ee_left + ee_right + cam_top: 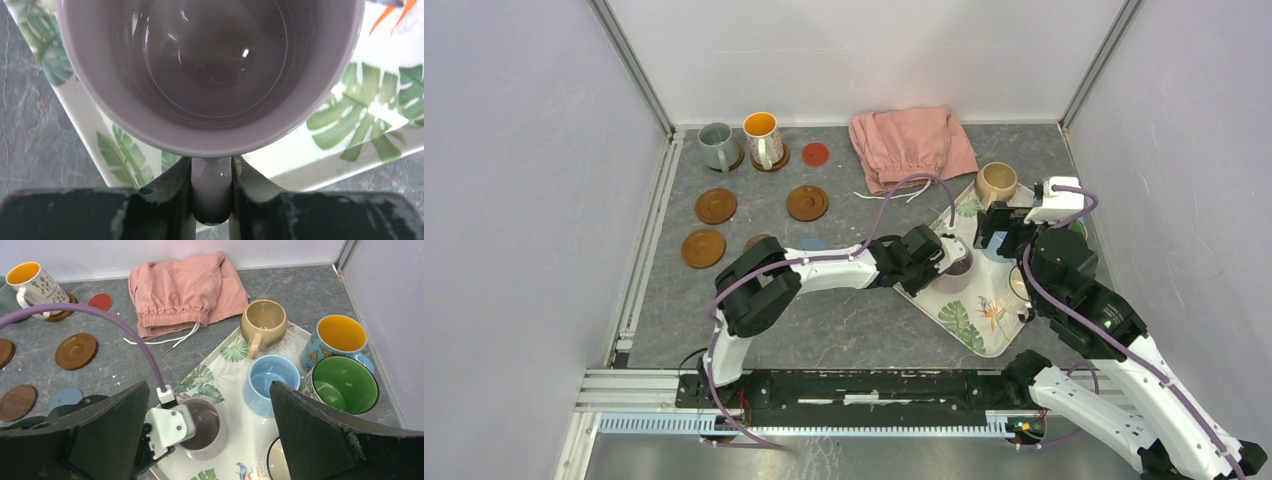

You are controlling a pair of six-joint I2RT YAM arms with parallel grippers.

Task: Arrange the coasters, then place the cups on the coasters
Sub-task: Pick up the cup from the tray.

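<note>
The left gripper (212, 172) is pressed together on the handle (212, 192) of the lilac cup (210, 75), one dark, scuffed finger on each side of the glossy ceramic loop. The cup is upright, round and empty, with a smooth, reflective interior. It sits over the near-left part of the tray (320, 165), a flat white rectangle printed with green leaves and edged by a low raised rim; whether its base touches the tray cannot be told. The right gripper (210, 410) hangs above the tray with its jaws spread wide, holding nothing. On the tray stand a beige cup (263, 320) and a light blue cup (272, 380), both empty. At the tray's right edge are a butterfly-printed cup with an orange interior (340, 337) and a cup with a green interior (345, 385), also empty; whether these two rest on the tray cannot be told. A crumpled pink cloth (185, 290) lies on the grey stone-textured table (300, 285) beyond the tray. To the left, a patterned cup with an orange interior (30, 282) and a grey-green cup (716, 145) each stand on a brown coaster. Unoccupied brown rimmed coasters (76, 351), a red coaster (100, 301) and a blue coaster (65, 397) lie flat nearby.
</note>
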